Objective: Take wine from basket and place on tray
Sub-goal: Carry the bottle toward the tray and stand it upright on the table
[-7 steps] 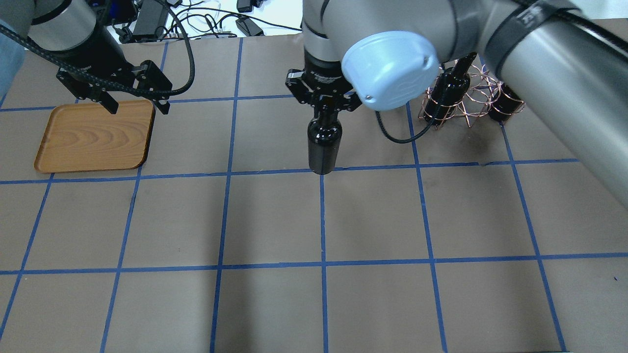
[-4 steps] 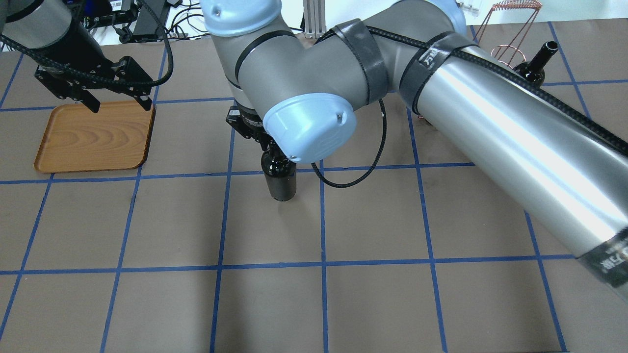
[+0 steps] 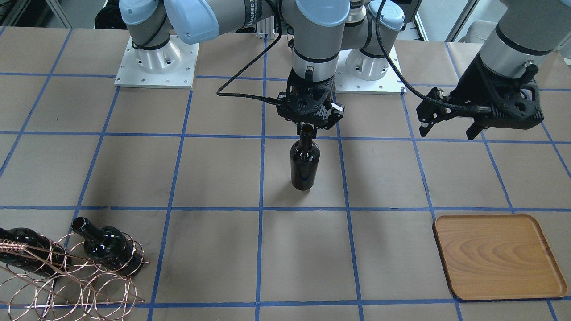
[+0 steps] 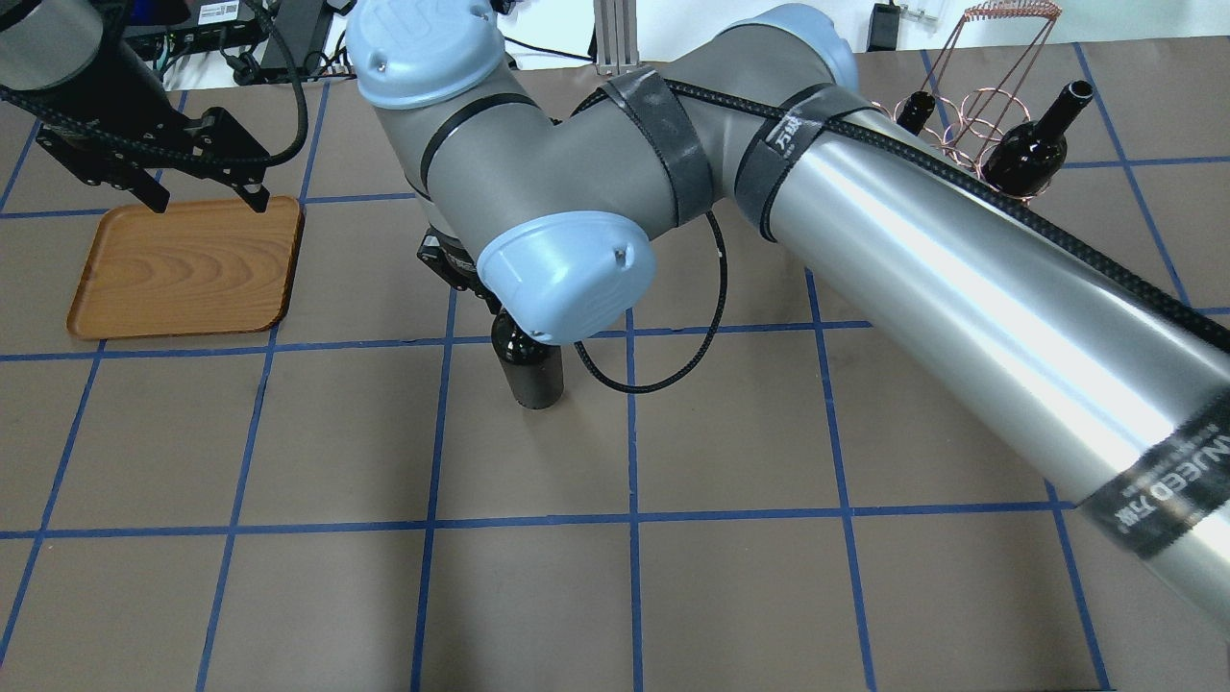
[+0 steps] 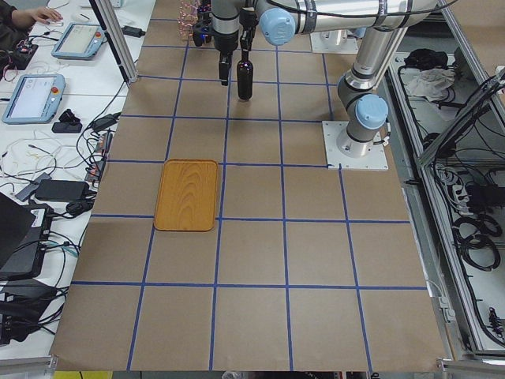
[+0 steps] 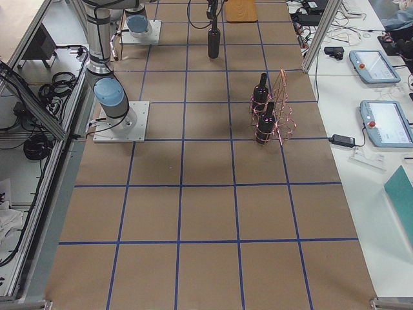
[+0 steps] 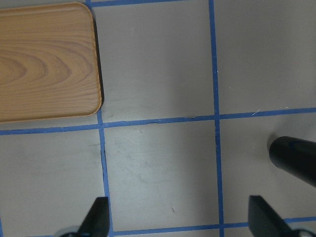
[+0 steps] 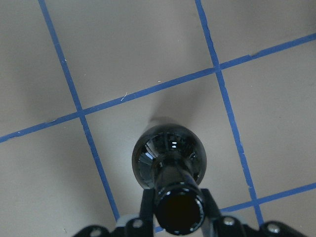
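While upright, wine (image 3: pixel 304 163) in right gripper (image 3: pixel 306 129)

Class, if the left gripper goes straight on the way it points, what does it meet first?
Probably the table, between the tray and the bottle; the left gripper points at it.

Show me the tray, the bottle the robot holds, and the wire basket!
tray (image 3: pixel 497 256): front-facing view, bare wood in its middle.
bottle (image 3: pixel 304 167): front-facing view, its dark body.
basket (image 4: pixel 1011 10): overhead view, its twisted wire handle.
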Motion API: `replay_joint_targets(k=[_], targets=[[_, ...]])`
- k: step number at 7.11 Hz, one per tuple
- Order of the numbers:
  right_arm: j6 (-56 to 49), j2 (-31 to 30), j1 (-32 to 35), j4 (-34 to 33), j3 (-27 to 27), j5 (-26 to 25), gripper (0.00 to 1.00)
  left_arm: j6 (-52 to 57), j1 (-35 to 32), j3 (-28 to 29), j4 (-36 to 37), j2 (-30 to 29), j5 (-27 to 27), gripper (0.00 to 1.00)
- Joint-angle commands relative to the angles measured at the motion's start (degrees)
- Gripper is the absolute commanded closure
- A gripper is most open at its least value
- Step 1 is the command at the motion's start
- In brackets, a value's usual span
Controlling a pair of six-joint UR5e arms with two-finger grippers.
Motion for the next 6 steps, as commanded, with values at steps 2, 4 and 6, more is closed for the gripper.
replay_joint_targets(k=[2, 4, 6], targets=[[4.6, 3.0, 2.3, -0.5, -3.0, 0.1, 0.69, 0.2, 0.6, -0.2, 0.0, -0.3, -0.1, 0.00], [3.5, 3.2, 2.6, -0.3, -3.1, -0.7, 0.69, 0.1, 0.6, -0.2, 0.5, -0.6, -0.1, 0.00], [1.8, 3.1, 2.5, 0.6, -2.8, -2.6, 0.68, 0.1, 0.6, -0.2, 0.5, -0.5, -0.2, 0.00]])
